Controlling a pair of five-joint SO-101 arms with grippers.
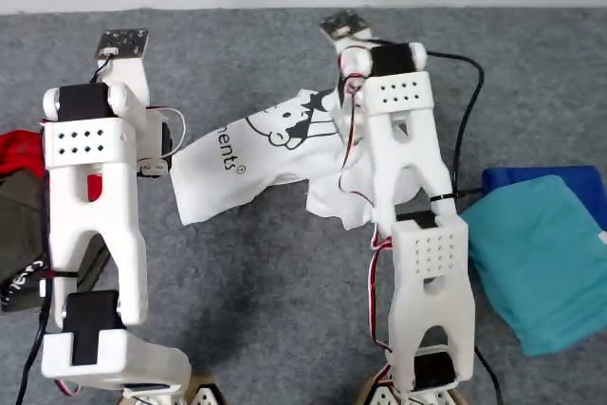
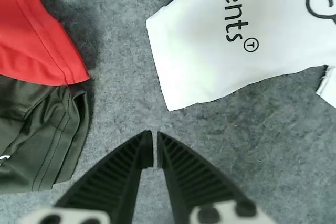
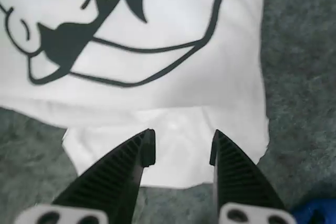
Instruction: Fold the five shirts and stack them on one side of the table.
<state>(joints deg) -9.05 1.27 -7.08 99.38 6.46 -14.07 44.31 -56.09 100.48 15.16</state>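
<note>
Right gripper, jaws apart, over white shirt

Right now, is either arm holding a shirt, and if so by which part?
Nothing is held. On the left gripper the jaws are shut and empty; on the right gripper the jaws stand open over the white shirt.
</note>
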